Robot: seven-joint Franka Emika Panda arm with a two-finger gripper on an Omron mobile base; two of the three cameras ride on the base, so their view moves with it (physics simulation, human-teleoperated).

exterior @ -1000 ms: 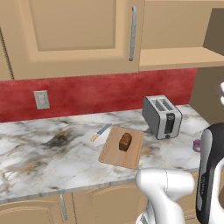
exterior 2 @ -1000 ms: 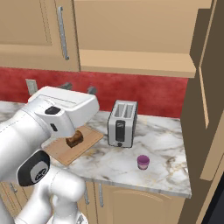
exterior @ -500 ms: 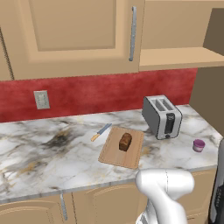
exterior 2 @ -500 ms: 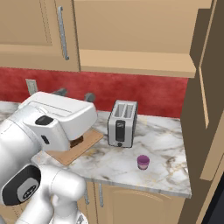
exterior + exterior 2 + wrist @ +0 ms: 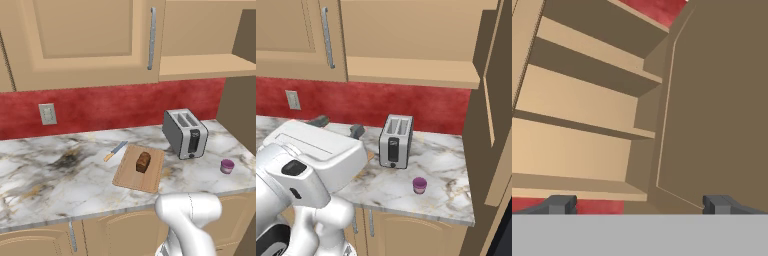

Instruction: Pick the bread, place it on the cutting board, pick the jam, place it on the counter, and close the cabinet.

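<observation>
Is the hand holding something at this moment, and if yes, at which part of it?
Nothing is held. The hand is open, its fingertips wide apart with no object between them, facing the open cabinet shelves and door.

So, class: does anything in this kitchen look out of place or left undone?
Yes: the cabinet door on the right stands wide open, shelves bare. The bread on the board and the jam on the counter look tidy.
</observation>
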